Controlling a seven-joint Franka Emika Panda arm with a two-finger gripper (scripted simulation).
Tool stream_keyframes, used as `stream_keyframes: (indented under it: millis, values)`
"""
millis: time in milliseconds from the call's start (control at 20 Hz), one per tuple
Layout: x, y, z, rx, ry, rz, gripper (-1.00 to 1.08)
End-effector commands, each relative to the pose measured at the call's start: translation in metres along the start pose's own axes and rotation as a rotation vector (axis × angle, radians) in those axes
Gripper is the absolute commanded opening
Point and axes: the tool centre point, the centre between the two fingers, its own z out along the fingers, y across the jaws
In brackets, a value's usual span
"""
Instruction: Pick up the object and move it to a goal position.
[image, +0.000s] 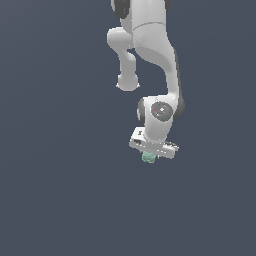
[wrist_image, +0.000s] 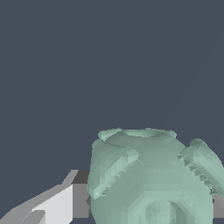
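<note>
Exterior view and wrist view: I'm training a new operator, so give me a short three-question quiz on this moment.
1. True or false: the green lump sits at the end effector.
2. Which view shows the lump larger: A exterior, B wrist?
3. What colour is the arm?

Key: 1 true; it sits just under the end effector, and the wrist view shows a finger against its side. 2 B. 3 white.

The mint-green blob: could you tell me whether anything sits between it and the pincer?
Nothing visible does. The mint-green blob sits right under the pincer, and in the wrist view a finger lies right against its side, with only plain grey background around them.
</note>
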Motion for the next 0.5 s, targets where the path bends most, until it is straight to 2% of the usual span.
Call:
stream_keyframes:
  millis: [0, 200, 450]
  values:
    - [-0.008, -0.006, -0.003, 0.001, 0.000, -0.001, -1.00]
    - [-0.030, -0.022, -0.011, 0.001, 0.000, -0.001, -1.00]
    - [-0.070, -0.050, -0.026, 0.001, 0.000, -0.001, -1.00]
